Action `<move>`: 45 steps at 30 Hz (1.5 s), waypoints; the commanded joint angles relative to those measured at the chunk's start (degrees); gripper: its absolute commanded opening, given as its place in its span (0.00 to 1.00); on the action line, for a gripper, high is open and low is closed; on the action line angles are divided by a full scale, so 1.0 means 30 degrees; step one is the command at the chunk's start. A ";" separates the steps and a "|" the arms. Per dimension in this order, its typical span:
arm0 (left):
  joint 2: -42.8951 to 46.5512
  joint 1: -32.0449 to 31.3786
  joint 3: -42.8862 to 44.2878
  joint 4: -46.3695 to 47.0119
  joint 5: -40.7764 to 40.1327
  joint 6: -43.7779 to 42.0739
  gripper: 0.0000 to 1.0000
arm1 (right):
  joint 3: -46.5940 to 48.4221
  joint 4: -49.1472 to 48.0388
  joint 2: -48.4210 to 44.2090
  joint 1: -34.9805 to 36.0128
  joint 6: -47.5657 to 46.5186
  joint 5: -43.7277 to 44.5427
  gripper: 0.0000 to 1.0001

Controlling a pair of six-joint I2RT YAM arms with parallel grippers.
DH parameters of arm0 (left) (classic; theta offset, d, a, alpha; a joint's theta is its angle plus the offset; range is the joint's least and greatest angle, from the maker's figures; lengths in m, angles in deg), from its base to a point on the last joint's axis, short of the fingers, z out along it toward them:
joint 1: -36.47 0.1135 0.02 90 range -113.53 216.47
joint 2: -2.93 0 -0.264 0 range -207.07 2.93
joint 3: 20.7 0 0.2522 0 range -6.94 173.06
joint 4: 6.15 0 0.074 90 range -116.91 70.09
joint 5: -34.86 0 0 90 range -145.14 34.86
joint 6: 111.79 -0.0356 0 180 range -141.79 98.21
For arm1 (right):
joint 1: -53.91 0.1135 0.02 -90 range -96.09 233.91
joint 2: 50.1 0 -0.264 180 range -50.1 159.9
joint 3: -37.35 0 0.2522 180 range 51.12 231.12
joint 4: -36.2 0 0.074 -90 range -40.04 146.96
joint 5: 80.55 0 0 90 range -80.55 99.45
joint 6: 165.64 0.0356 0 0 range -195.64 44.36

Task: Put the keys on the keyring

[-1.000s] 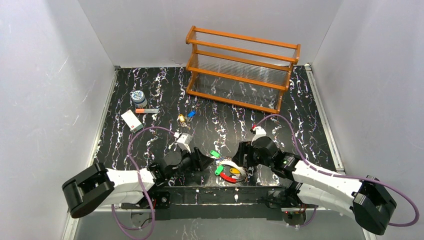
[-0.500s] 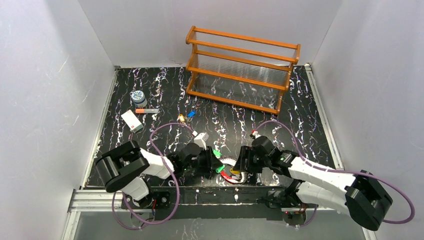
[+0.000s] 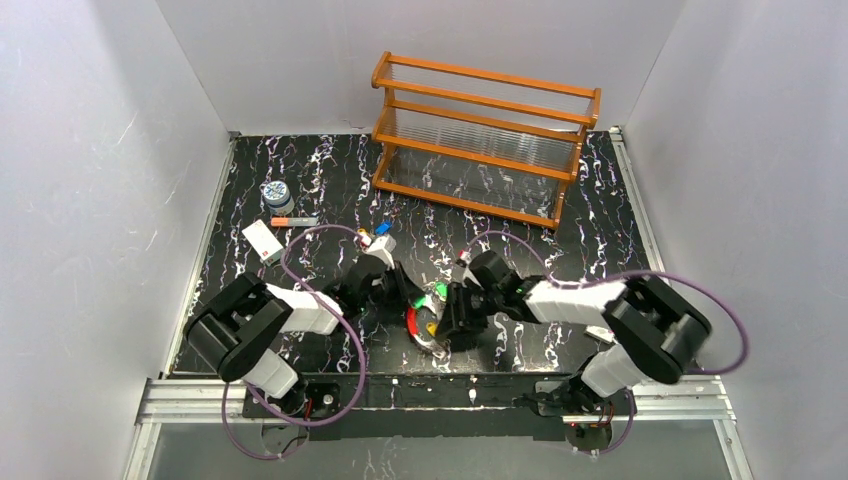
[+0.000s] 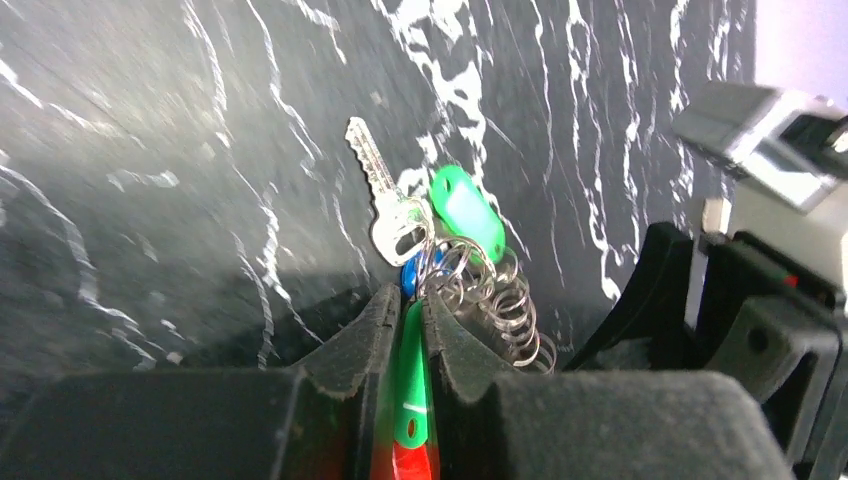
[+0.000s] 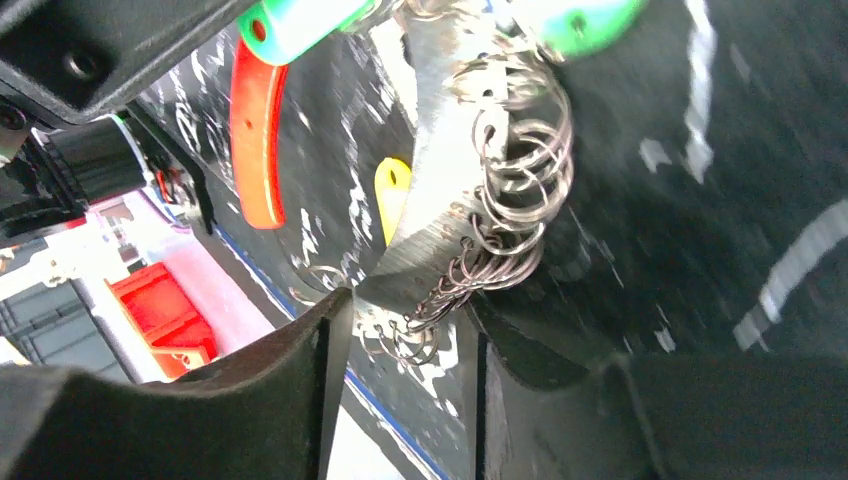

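Observation:
The keyring (image 3: 424,332) is a silvery band (image 5: 436,180) with a curved red piece (image 5: 257,130) and several small wire rings (image 5: 520,170). It hangs between my two grippers at the table's near middle. My left gripper (image 4: 405,296) (image 3: 402,293) is shut on a green key's plastic head (image 4: 410,385), with the red piece (image 4: 410,462) just behind it. A silver key (image 4: 382,195), a second green head (image 4: 466,208) and a blue one (image 4: 409,276) hang past the fingertips. My right gripper (image 5: 405,308) (image 3: 452,318) is open, with its jaws apart around the band's end and rings. A yellow head (image 5: 392,188) hangs nearby.
A blue key (image 3: 382,228) and a yellow key (image 3: 362,236) lie farther back. A white card (image 3: 262,242), an orange-tipped stick (image 3: 294,221) and a patterned jar (image 3: 277,192) sit at the back left. A wooden rack (image 3: 485,140) stands at the back.
The left gripper went a little farther back and the right one came in toward the middle and a little nearer, taking the keyring along. My left jaws shut on the green head. The right jaws narrowed around the band.

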 commanded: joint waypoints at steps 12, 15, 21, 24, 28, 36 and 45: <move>0.3745 0.1351 0.3866 -1.3762 -0.5641 -0.7482 0.48 | 0.3114 -0.0072 0.1693 -0.1413 -0.3175 -0.0569 0.79; 0.5081 0.1377 0.2986 -1.3656 -0.5047 -0.6494 0.49 | 0.2831 -0.0794 0.1971 -0.1777 -0.3122 -0.1352 0.77; 0.7443 0.1377 0.0080 -1.0881 -0.2479 -0.3387 0.49 | 0.3798 -0.2578 0.4089 -0.1866 -0.3009 -0.2955 0.64; 0.7755 0.1377 -0.1630 -0.8550 -0.0894 -0.1725 0.49 | 0.4705 -0.3396 0.5483 -0.1873 -0.3001 -0.3514 0.51; 0.7360 0.1377 -0.2953 -0.5507 0.0233 -0.0211 0.48 | 0.6385 -0.2549 0.6807 -0.1929 -0.3671 -0.3263 0.37; 0.7481 0.1377 -0.1958 -0.6863 -0.0525 -0.1260 0.47 | 0.6730 0.0252 0.5210 -0.1954 -0.5855 -0.0725 0.57; 0.9319 0.1377 -0.1081 -0.9500 -0.2020 -0.2724 0.47 | 0.5205 0.0991 0.2947 -0.1960 -0.6387 -0.0305 0.64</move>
